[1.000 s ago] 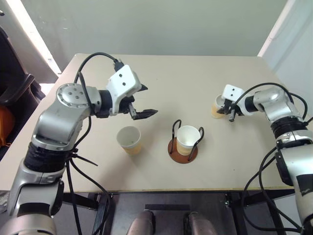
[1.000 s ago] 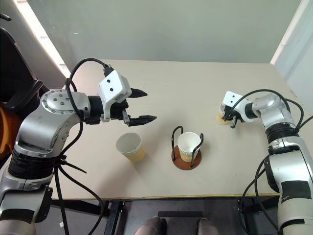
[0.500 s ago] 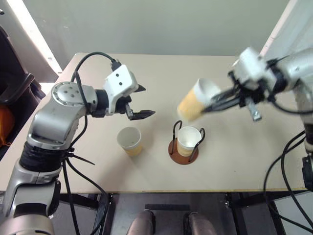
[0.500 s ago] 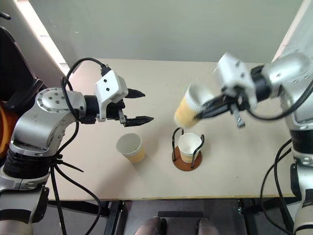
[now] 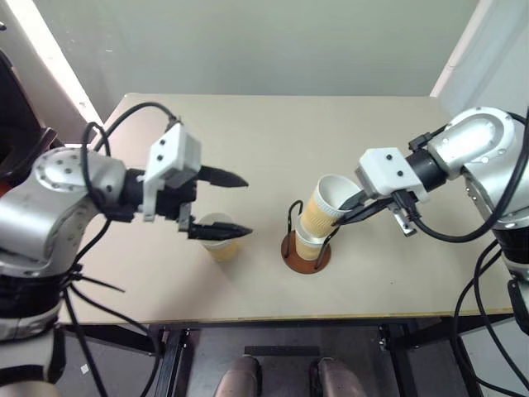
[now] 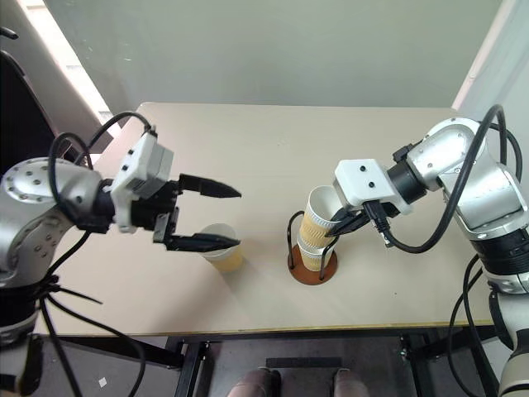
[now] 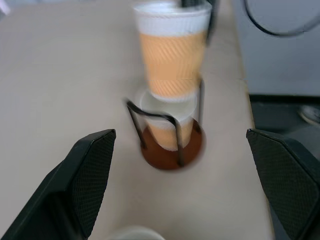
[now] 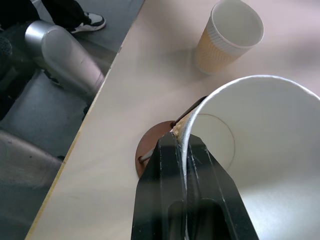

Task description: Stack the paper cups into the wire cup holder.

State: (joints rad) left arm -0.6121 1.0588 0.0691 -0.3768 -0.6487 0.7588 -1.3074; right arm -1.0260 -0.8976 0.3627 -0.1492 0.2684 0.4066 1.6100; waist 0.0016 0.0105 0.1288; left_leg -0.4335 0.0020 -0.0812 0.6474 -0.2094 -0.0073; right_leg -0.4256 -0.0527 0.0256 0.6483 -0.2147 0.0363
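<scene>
While our left gripper (image 5: 216, 203) hangs with its fingers spread wide and nothing between them, we see the loose cup (image 5: 217, 237) standing upright on the table (image 5: 273, 132) just under its lower finger, mouth up. That cup lies to the left of the holder (image 5: 304, 245), near it but apart, and our left arm is plainly the nearer one to it.

Further right, the holder's wooden base carries one cup (image 5: 307, 241) seated between the black wire loops. Directly over it our right gripper (image 5: 354, 207) pinches the rim of a second cup (image 5: 324, 207), one finger inside and one outside. This cup leans, its mouth tipped toward the right arm, and its bottom is entering the seated cup.

We judge that the coming move turns on that lean: the held cup's axis needs to come upright, in line with the seated cup, before it slides down and is let go.
</scene>
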